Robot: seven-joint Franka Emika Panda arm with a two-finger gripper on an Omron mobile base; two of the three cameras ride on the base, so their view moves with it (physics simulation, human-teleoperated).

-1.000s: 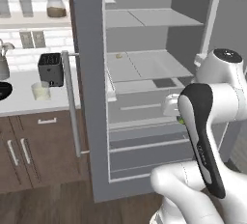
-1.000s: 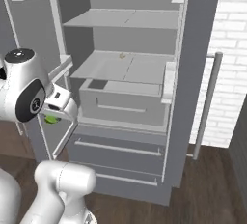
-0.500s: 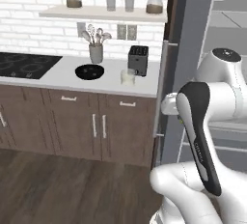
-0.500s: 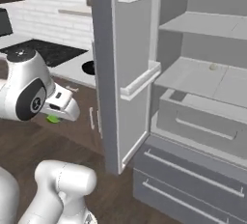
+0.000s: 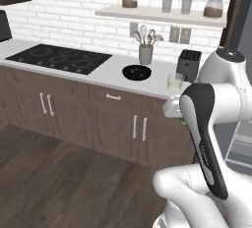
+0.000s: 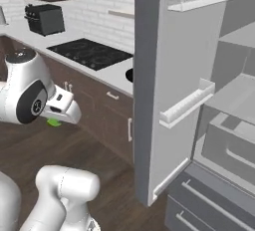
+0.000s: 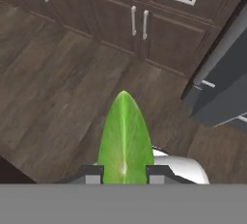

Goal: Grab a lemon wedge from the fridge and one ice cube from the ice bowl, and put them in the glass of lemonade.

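My gripper (image 7: 124, 175) is shut on the lemon wedge (image 7: 124, 133), a yellow-green sliver that stands up between the fingertips, over the wooden floor. In the right base view the wedge (image 6: 54, 122) hangs under the hand (image 6: 62, 106); in the left base view it peeks out (image 5: 183, 122) by the forearm. On the counter lies the black ice bowl (image 5: 136, 72), with the glass of lemonade (image 5: 174, 82) to its right beside the toaster. I cannot make out an ice cube in the bowl. The fridge (image 6: 164, 75) stands open at the right.
A toaster (image 5: 189, 65), a grey utensil cup (image 5: 145, 53) and a black cooktop (image 5: 61, 57) share the counter. A shelf (image 5: 162, 13) with jars and glasses hangs above. The open fridge door juts into the room. Brown cabinets line the floor.
The whole picture has swung from the fridge's inside to the counter, so the base has turned left. The wedge has stayed in the gripper throughout.
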